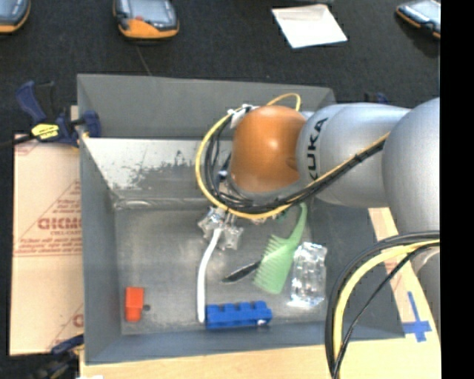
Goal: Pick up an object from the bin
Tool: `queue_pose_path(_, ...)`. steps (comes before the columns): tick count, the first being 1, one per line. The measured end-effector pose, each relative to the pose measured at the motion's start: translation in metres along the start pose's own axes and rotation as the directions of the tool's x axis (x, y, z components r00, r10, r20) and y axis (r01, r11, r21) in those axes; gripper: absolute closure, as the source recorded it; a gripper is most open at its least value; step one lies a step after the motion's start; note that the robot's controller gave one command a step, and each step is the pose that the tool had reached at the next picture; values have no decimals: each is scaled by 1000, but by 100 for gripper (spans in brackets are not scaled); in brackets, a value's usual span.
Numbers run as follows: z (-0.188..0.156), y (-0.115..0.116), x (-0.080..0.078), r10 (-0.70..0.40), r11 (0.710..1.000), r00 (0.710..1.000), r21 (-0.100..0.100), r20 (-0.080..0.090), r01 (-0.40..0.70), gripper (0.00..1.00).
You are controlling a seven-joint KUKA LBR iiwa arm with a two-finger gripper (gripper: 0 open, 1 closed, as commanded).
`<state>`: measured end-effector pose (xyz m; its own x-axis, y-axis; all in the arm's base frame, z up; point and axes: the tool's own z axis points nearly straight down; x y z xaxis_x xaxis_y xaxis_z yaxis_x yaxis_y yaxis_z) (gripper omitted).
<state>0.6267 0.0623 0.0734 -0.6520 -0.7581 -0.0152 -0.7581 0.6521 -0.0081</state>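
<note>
Fingers [212,223] hang over the far end of a bent white tube [201,285] mid-bin (open or closed, I cannot tell). A green comb [278,260] lies just right, a blue brick [237,314] nearer.

A dark, almost black floor [222,44] with a fine speckled weave like carpet spans the far side of the scene. At its far edge lie an orange-and-grey object [11,15] in the left corner and a second orange-and-grey object [146,18] a little to its right, both cut off by the edge. Further right lies a white sheet of paper [309,25], slightly tilted, and a dark object with an orange rim [421,15] sits in the far right corner.
</note>
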Motion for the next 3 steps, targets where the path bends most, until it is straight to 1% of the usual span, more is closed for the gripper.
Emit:
queue_pose_path(1,-4,-1,0,4,1000,1000,2,4,-4,100)
queue_pose_path(2,-27,-1,0,7,1000,1000,0,2,-7,100)
queue_pose_path(3,-67,0,0,9,1000,1000,-3,-1,-9,100)
